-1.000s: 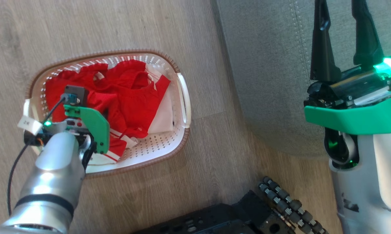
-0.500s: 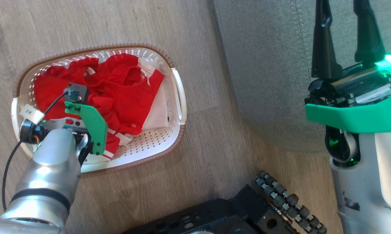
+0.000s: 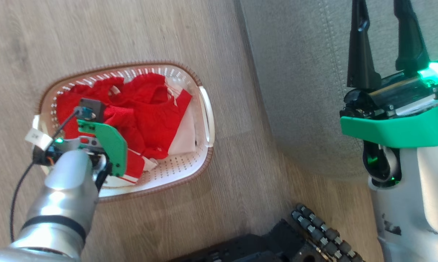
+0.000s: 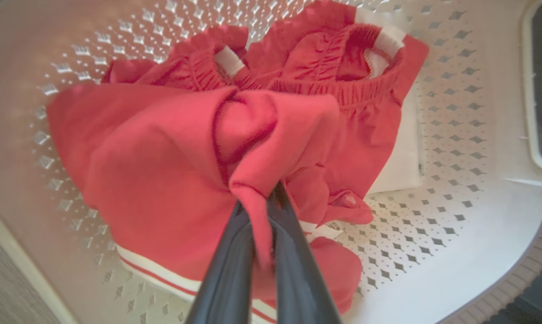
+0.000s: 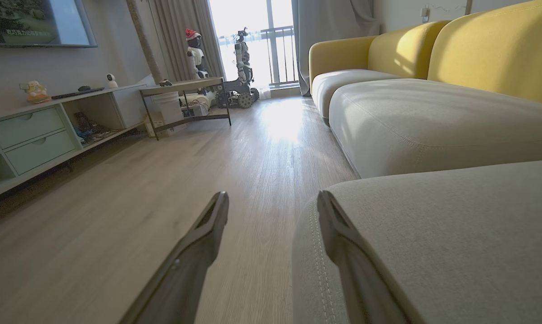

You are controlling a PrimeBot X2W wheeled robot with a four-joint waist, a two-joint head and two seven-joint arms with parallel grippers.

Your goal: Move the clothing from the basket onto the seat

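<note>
Right, left gripper [image 4: 258, 200] clamped on a bunched red fold of the clothing [image 4: 154, 153], which sits in the basket [image 4: 469, 234] on the floor. Soft, light, floppy (probably two garments tangled); will drape. Right gripper [image 5: 273, 202] apart by the seat [image 5: 433, 234].

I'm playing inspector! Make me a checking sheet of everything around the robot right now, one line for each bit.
Surface: pale wooden plank floor.
Job's things: bright red clothing with white trim, all inside the cream perforated plastic basket with a brown rim; grey-green fabric sofa seat, no clothing on the part seen.
Clutter: nothing seen.
Grippers: left gripper shut on a fold of the clothing; right gripper open, empty, above the seat's edge.
Cables: black cable looping beside the left forearm.
Surroundings: yellow sofa backs, low drawer cabinet, small table, another robot by the window.
</note>
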